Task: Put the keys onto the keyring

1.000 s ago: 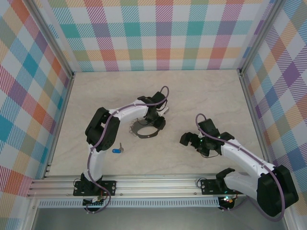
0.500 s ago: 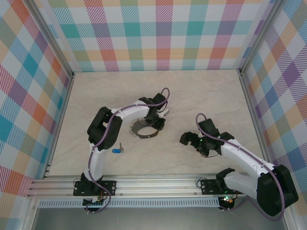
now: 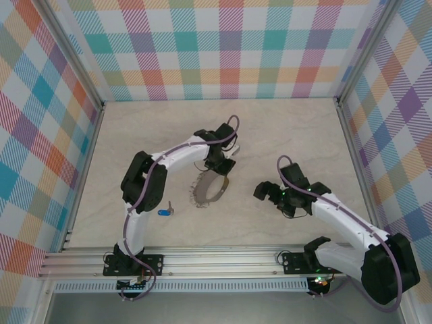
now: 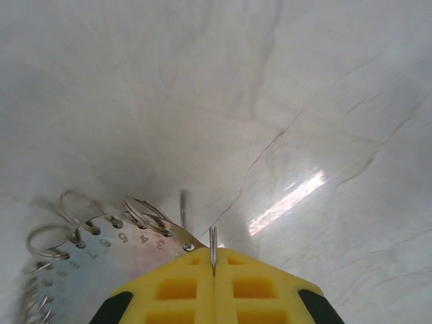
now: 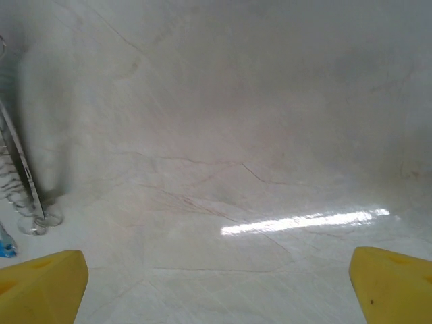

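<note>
My left gripper (image 3: pixel 220 165) is shut on the far rim of the keyring (image 3: pixel 206 190), a grey metal loop that now stands tilted up on edge on the table. In the left wrist view the yellow fingers (image 4: pixel 182 287) pinch a thin metal edge, and the keyring's (image 4: pixel 101 236) numbered band with small wire loops runs off to the left. The blue-headed key (image 3: pixel 164 212) lies flat near the left arm, apart from the ring. My right gripper (image 3: pixel 267 192) hovers open to the right of the ring, with nothing between its fingers (image 5: pixel 42 283).
The marble table (image 3: pixel 290 135) is boxed in by plaid walls on three sides, with an aluminium rail (image 3: pixel 216 260) along the near edge. In the right wrist view the keyring's edge (image 5: pixel 20 175) and a sliver of the blue key (image 5: pixel 5 246) sit at far left.
The left gripper closed fully on the keyring's rim and raised it, tipping the ring from flat onto its edge. The right arm shifted only slightly.
</note>
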`<state>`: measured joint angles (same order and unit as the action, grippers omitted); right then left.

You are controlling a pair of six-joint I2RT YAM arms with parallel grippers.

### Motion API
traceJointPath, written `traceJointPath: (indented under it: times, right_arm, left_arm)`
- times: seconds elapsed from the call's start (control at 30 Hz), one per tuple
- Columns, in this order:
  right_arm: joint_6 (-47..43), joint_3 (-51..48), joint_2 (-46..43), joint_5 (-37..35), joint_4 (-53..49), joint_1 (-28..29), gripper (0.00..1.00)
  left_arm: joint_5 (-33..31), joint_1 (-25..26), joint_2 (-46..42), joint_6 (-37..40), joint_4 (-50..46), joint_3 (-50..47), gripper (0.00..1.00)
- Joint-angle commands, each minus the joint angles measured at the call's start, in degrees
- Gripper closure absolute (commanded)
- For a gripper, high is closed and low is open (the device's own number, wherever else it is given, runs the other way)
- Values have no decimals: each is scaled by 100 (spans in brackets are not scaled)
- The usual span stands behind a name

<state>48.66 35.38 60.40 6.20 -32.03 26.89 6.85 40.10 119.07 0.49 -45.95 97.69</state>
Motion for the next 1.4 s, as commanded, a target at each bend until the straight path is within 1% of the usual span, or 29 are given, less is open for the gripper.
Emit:
traceJointPath:
  times: [0.0, 0.1, 0.3, 0.5, 0.63, 0.73, 0.8, 0.97, 1.07, 1.2, 1.37]
  right_arm:
    - [-131, 506, 70, -98, -269, -35, 0]
    - [-280, 697, 8, 250, -34, -35, 0]
    - [-441, 1320, 16, 671, 164, -172, 1]
    - [-611, 2055, 98, 1319, 452, -536, 8]
    - [-577, 2521, 204, 1763, 714, -672, 14]
    - [-552, 2920, 377, 2036, 800, -712, 20]
    - [-535, 3194, 461, 2125, 851, -727, 27]
    - [-282, 3529, 577, 2275, 1260, -730, 37]
    - [-216, 3659, 642, 2417, 1513, -743, 41]
    - [-457, 3976, 873, 2796, 1734, -745, 48]
    - [-450, 4216, 1179, 3348, 2388, -750, 48]
  left_arm:
    - [-151, 59, -569, -50, -494, 538, 100]
    - [-224, 55, -768, -128, -652, 706, 100]
    - [-109, 47, -1292, -300, -423, 773, 100]
    - [734, 0, -2011, 17, 405, 585, 100]
    - [1521, -146, -2405, 153, 876, 591, 100]
    - [2112, -309, -2532, 80, 1021, 748, 100]
    - [2618, -458, -2539, -34, 1087, 942, 100]
    - [3637, -797, -2443, -288, 1158, 1378, 100]
    - [3863, -891, -2425, -372, 1203, 1529, 100]
    - [4134, -934, -2339, -441, 1216, 1744, 100]
    - [4321, -933, -2148, -558, 1180, 2044, 100]
